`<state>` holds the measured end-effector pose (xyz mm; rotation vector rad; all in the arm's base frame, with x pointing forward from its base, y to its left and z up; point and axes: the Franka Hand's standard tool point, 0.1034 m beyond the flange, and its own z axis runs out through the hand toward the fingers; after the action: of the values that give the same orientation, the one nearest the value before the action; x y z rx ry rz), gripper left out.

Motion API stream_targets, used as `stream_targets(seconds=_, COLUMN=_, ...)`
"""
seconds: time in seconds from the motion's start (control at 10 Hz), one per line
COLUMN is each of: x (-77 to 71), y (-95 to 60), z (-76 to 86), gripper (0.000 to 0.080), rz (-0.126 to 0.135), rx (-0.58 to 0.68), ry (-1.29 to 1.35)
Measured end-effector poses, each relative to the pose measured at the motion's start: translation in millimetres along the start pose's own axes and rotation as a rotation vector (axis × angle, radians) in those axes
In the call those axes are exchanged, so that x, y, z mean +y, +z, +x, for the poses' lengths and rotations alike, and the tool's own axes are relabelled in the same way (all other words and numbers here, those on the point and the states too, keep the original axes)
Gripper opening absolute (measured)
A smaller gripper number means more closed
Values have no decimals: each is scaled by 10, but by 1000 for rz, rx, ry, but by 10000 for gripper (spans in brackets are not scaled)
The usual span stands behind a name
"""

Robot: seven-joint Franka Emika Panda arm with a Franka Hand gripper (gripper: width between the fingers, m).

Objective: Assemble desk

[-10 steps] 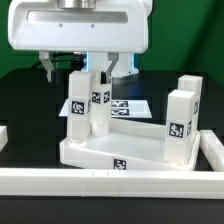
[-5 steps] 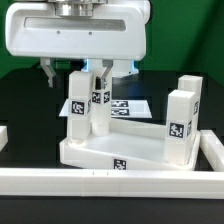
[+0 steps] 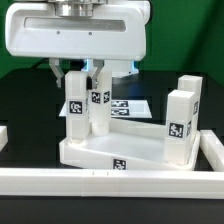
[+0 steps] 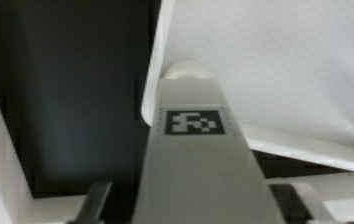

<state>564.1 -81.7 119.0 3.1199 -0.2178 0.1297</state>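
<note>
Now claw (image 3: pixel 80 72) astride leg block (image 3: pixel 77 108).

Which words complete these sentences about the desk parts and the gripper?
1. In the exterior view, the gripper hangs over the ____ half of the desk top.
2. In the wrist view, a leg block stands ____ its two fingers.
3. That leg block carries a black-and-white square ____.
4. In the exterior view, the marker board lies ____ the desk top.

Missing words: left; between; tag; behind.
</note>
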Motion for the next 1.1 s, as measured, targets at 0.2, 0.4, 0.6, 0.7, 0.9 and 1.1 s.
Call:
stream_targets(seconds=0.2, x=5, y=0, z=0, gripper=288, rz=3, rx=1, ry=32)
stream_targets(seconds=0.4, x=44, y=4, z=-7, gripper=289, rz=30, rx=3, ry=223)
stream_targets(seconds=0.6, x=45, y=7, z=-11, gripper=290, rz=40, rx=0, ry=451)
stream_targets(seconds=0.7, x=44, y=9, z=-13, gripper=291, rz=45, rx=-1, ry=528)
stream_targets(seconds=0.9, x=35, y=15, z=-15, gripper=291, rz=47, rx=-7, ry=719)
stream_targets(seconds=1.1, x=29, y=20, z=-5, gripper=291, rz=47, rx=-11, ry=923)
